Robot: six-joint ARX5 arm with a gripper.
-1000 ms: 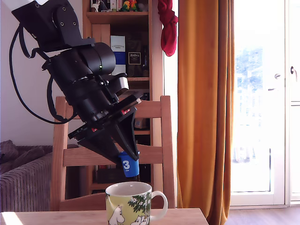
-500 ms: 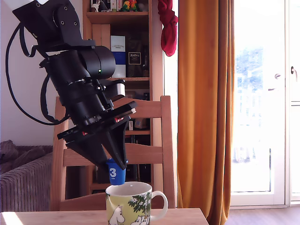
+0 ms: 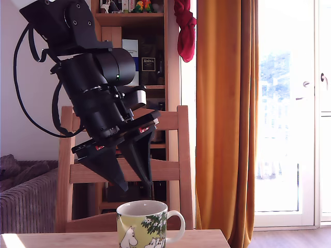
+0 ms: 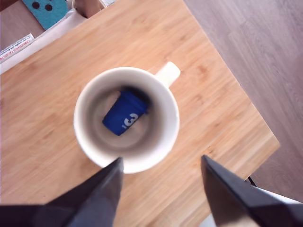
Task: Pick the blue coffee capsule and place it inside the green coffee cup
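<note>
- The capsule [image 4: 124, 115] lies on its side at the bottom of the cup [image 4: 94, 142], its white "3" facing up; in the wrist picture it sits just left of the frame's centre.
- The cup stands upright on a wooden table [image 4: 213, 109], with its white handle [image 4: 167, 74] pointing toward the upper right of the wrist frame.
- In the exterior view the cup [image 3: 142, 223] is at the bottom centre of the frame, yellow-green outside with white figures and dark leaves; the capsule is hidden inside it there.
- The gripper [image 3: 137, 185] hangs just above the cup's rim, clear of it, in the lower middle of the exterior frame.
- Its two dark fingers [image 3: 139, 163] are spread well apart and hold nothing; in the wrist view the tips [image 4: 111, 182] frame the near side of the cup.
- The arm [image 3: 93, 88] slants down from the upper left of the exterior frame.
- Behind it are a wooden chair [image 3: 170, 170], a bookshelf [image 3: 139, 51] and an orange curtain [image 3: 225, 119].
</note>
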